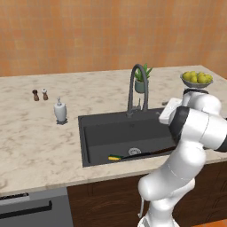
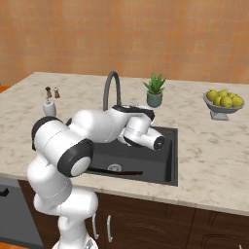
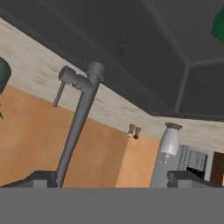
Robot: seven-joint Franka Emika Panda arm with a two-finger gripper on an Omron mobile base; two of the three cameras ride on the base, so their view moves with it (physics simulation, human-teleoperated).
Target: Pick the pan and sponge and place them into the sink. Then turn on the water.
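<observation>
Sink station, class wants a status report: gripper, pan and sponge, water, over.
Gripper open, empty, facing the faucet. Pan and sponge in the sink. No water running. Nothing blocking.

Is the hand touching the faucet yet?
Apart. In the hand view, the open hand has its fingertips spread at the bottom, with the faucet rising beyond them; its lever is ungripped.

1. Even, bright, flat rendered light; no glare.
2. Soft shadow beside the soap dispenser (image 1: 60, 110) on the counter (image 1: 35, 142).
3. Sink (image 1: 102, 137) interior dark, detail low.
4. Coarse, slightly blurry edges throughout.
</observation>
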